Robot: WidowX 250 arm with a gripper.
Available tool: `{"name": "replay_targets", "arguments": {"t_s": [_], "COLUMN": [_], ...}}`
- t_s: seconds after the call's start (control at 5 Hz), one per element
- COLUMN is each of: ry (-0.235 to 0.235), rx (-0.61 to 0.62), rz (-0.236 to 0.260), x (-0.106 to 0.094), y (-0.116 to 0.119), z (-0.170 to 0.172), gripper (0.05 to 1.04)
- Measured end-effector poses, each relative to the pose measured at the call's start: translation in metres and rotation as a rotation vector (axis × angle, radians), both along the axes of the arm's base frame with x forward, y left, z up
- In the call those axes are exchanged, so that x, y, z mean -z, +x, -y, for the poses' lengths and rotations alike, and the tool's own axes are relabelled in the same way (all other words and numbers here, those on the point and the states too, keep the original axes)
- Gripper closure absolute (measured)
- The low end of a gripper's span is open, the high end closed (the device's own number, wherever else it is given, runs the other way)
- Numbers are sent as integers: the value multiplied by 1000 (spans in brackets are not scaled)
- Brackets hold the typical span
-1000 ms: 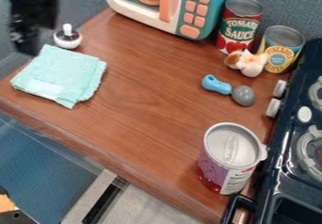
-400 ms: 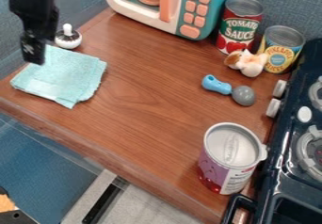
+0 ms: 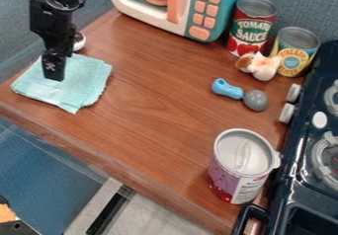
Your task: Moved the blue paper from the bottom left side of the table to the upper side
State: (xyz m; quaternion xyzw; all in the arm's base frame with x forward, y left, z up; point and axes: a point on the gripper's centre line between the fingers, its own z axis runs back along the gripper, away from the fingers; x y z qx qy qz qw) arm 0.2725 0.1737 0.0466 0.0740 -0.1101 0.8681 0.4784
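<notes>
The folded blue paper [image 3: 78,88] lies at the worktop's [image 3: 158,105] nine o'clock, near its edge, beneath the claw [image 3: 53,76], whether open or closed I cannot tell. Likely light and limp; pinch through its layers. Bare wood stretches towards the toy microwave [image 3: 221,26] at twelve o'clock.

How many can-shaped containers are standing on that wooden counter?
3: a red-labelled metal can right of the teal toy microwave; a yellow-and-blue-labelled metal can just right of that; a purple, red and white cylinder nearer the camera, beside the black toy stove.
</notes>
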Motion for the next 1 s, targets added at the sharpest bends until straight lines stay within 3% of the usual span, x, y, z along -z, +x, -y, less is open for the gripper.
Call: {"name": "replay_targets", "arguments": {"t_s": [0.2,0.6,1.0], "ry": [-24,-53,-102], "rx": [36,146,322], "rz": [39,89,79], "x": [14,20,21], "y": [7,9,5], "z": [7,30,75], "gripper": [86,84,84]}}
